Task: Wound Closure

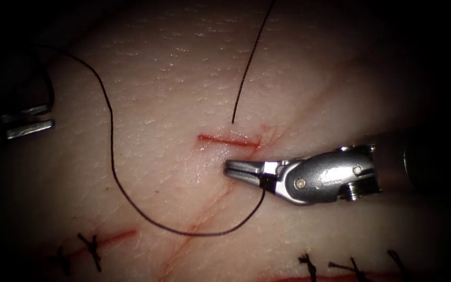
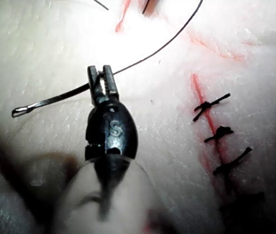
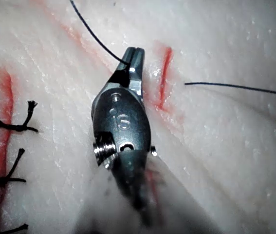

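Observation:
A short red cut [image 1: 229, 140] lies in the middle of the tissue [image 1: 173, 78]. Just in front of its right half, my right tool [image 1: 242, 169] rests with jaws shut on the dark thread [image 1: 131, 201] near their base; the grip also shows close up in the right wrist view, where the right tool [image 3: 134, 57] holds the thread [image 3: 94, 36]. The thread loops forward and left, then back toward my left tool [image 1: 37, 119], far to the left of the cut. My left tool [image 2: 103, 78] is shut on the needle [image 2: 50, 101] near its tip. The needle is out of the tissue.
Another strand of thread [image 1: 249, 57] comes down from the far edge and ends just behind the cut. Stitched cuts with dark knots lie at the near left [image 1: 92, 245] and near right [image 1: 309, 263]. Faint red lines cross the tissue.

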Available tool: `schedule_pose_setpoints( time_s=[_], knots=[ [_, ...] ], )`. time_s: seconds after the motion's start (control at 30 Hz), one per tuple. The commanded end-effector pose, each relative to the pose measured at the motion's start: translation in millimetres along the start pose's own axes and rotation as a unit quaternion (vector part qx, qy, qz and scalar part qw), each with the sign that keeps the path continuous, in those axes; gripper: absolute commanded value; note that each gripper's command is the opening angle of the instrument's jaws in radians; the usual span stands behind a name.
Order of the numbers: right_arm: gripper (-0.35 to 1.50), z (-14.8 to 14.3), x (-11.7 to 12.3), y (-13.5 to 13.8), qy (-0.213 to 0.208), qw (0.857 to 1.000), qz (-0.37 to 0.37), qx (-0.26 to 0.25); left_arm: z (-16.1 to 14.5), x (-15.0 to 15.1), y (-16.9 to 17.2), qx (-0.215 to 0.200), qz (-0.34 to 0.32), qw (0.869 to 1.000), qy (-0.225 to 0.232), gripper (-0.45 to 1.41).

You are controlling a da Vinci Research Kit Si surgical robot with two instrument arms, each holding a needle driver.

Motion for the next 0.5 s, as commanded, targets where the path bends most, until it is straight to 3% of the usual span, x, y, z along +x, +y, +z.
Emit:
schedule_pose_setpoints(
  time_s=[0.03, 0.3, 0.5],
  knots=[
    [-0.35, 0.6, -0.4, -0.6, -0.002, 1.000, 0.001, 0.004, 0.7, -0.5, 0.3, 0.000, -0.001, 1.000, 0.002, -0.45],
    [-0.35, -0.5, 0.8, -2.9, 0.005, 1.000, -0.003, 0.021, 1.0, -0.4, 0.5, -0.002, -0.001, 1.000, 0.002, -0.45],
    [-0.35, -1.0, 4.6, -7.4, 0.016, 0.999, -0.006, 0.045, 1.9, -0.2, 0.9, -0.007, 0.000, 1.000, 0.002, -0.45]
  ],
)
